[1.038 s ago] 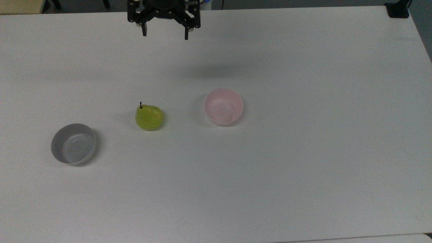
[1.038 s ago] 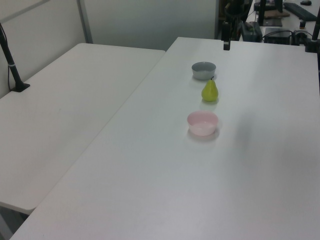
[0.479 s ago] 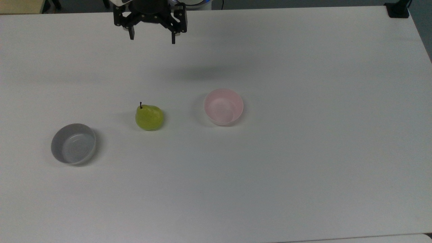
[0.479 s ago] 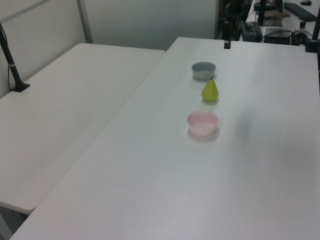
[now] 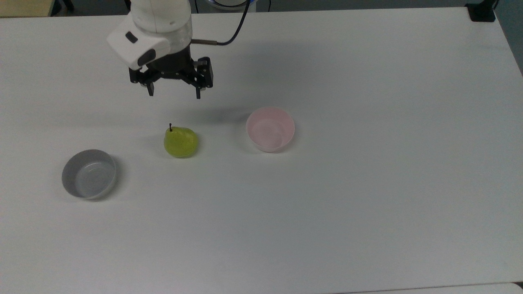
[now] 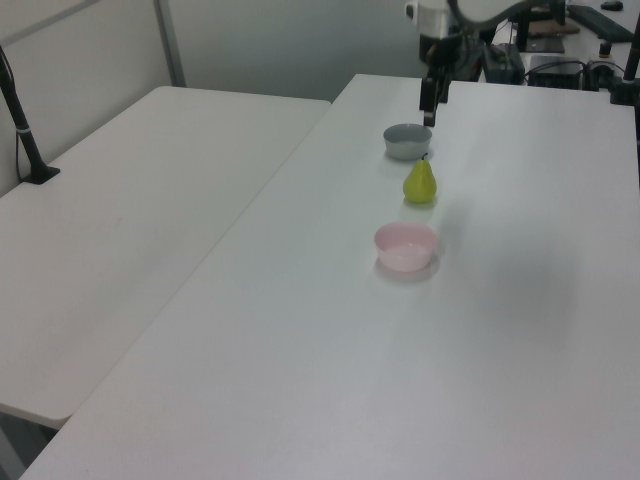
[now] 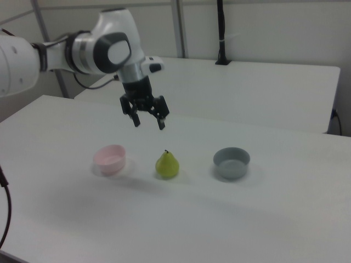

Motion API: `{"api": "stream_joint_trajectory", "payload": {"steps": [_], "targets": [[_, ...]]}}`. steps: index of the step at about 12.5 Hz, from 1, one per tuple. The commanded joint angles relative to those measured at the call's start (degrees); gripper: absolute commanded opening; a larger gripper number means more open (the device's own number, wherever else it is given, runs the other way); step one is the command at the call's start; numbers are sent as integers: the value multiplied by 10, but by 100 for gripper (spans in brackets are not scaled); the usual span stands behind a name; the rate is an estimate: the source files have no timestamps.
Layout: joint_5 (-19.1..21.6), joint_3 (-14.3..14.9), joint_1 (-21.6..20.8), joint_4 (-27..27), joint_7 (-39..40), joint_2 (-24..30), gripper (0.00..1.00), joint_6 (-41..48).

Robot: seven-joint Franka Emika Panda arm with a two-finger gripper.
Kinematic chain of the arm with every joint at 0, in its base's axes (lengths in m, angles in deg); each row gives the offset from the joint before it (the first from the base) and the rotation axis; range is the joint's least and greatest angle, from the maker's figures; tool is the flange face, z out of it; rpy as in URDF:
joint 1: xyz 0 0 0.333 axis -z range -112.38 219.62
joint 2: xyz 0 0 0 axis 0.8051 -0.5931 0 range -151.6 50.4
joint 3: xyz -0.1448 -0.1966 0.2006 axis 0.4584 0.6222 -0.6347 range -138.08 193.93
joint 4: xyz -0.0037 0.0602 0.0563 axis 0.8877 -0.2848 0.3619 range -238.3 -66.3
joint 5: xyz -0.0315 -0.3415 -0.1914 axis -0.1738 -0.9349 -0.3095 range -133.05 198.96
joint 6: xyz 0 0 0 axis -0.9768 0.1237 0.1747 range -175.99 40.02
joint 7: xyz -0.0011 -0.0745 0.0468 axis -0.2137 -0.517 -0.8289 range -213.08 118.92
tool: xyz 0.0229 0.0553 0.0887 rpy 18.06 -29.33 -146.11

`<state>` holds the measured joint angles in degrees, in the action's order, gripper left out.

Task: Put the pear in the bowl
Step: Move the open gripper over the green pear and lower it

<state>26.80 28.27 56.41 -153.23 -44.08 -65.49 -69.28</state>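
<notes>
- Since the earlier frames your gripper (image 5: 174,92) has come forward from the far table edge toward the row of objects, and the white wrist has come into the top view; the pear and both bowls have not shifted.
- The pear (image 5: 180,141) stands upright on the white table (image 5: 367,204), stem up, between the pink bowl (image 5: 270,129) on the top view's right and the grey bowl (image 5: 89,174) on the top view's left, touching neither.
- Your jaws are spread wide and empty, hanging above and on the near side of the pear in the right view.
- You look to be in the approach step: nothing is grasped yet.
- Next, judge it this way: centre the spread fingers over the pear's round body, descend, then close on its sides rather than the narrow neck.
- Room is generous: open tabletop lies all round, the pink bowl is near, and the table edges are well apart from the path.
</notes>
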Motion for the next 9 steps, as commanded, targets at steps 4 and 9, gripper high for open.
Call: {"api": "stream_joint_trajectory", "payload": {"steps": [4, 9], "targets": [[-15, 3, 14, -23, 27, -65, 100, -65], [-27, 2, 12, -26, 25, -102, 100, -96]]}}
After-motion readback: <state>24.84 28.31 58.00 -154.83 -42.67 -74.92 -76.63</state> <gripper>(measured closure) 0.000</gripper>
